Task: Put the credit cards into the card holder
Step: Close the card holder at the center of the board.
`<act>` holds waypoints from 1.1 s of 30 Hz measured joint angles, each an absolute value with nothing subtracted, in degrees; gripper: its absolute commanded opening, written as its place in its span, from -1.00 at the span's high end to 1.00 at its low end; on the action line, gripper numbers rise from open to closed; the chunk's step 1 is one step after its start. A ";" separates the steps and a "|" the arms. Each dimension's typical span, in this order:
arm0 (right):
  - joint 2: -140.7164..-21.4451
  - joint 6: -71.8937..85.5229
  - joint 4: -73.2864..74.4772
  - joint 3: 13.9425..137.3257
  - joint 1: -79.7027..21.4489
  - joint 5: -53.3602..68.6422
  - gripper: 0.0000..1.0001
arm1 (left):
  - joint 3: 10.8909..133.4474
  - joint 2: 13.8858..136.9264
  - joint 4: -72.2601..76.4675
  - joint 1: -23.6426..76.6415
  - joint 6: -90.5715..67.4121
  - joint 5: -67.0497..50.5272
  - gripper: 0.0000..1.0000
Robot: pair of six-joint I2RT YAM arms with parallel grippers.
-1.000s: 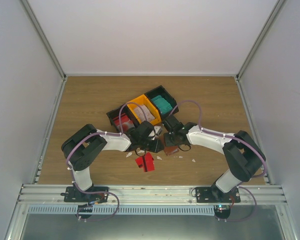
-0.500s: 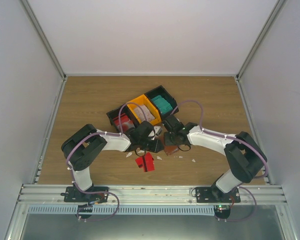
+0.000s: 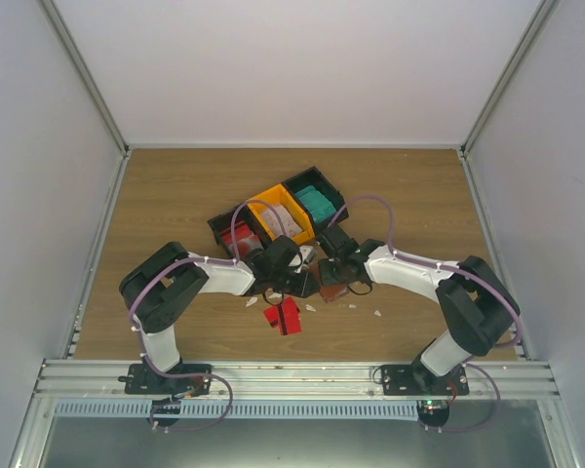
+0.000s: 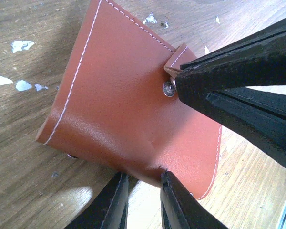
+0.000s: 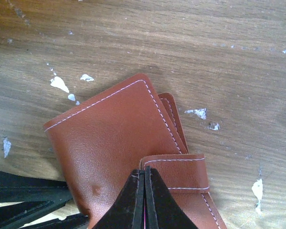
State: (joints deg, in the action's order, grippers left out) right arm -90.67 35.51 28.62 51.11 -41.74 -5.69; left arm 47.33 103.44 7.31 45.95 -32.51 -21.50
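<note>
The reddish-brown card holder [image 3: 331, 290] lies folded on the table between my grippers; it also shows in the left wrist view [image 4: 128, 105] and the right wrist view [image 5: 109, 143]. My right gripper [image 5: 144, 171] is shut on its snap strap [image 5: 181, 174]. My left gripper [image 4: 142, 174] is slightly open, with its fingertips at the holder's near edge. A red credit card [image 3: 284, 315] lies on the table in front of the grippers. A teal card [image 3: 319, 205], a pale card [image 3: 285, 222] and a red card [image 3: 239, 237] sit in the bins.
Joined black and orange bins [image 3: 273, 195] stand just behind the grippers. Small white scraps [image 3: 377, 313] are scattered on the wood round the holder. Grey walls enclose the table on three sides.
The right gripper has edged slightly to the left with the strap. The left arm and the cards have not visibly moved.
</note>
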 measured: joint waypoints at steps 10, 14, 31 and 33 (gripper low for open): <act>-92.38 33.54 27.73 51.70 -41.60 -6.48 0.99 | 47.33 103.44 7.25 45.76 -32.51 -21.71 0.53; -92.55 32.75 27.66 51.79 -41.63 -6.37 0.99 | 47.33 103.44 7.22 45.65 -32.53 -21.91 0.53; -91.48 28.99 30.44 52.01 -41.52 -5.13 0.99 | 47.42 103.46 7.11 45.25 -33.32 -22.72 0.46; -91.37 28.23 30.87 52.01 -41.25 -4.45 0.99 | 47.42 103.46 7.11 45.25 -33.50 -22.70 0.46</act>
State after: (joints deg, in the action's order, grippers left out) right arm -91.37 28.23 30.87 52.01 -41.25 -4.45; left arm 47.42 103.46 7.11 45.25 -33.50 -22.70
